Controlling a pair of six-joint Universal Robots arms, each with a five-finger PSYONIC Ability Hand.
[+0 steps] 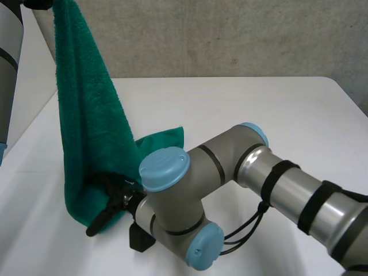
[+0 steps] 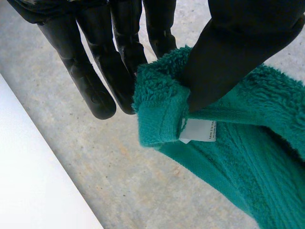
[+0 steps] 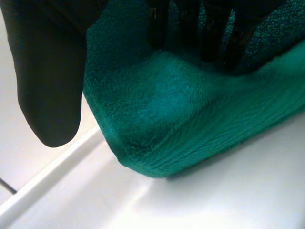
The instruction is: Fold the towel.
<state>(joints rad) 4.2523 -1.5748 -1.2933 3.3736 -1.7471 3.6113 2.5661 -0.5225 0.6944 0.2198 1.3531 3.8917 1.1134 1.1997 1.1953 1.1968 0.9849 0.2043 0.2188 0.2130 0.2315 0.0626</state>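
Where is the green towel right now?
In the head view the towel hangs at the left, from the left hand down to the right hand at the table.

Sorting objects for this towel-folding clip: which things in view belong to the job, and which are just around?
Job: green terry towel; left hand, pinching one corner; right hand, at the towel's lower part.
Just around: white table; grey concrete wall.
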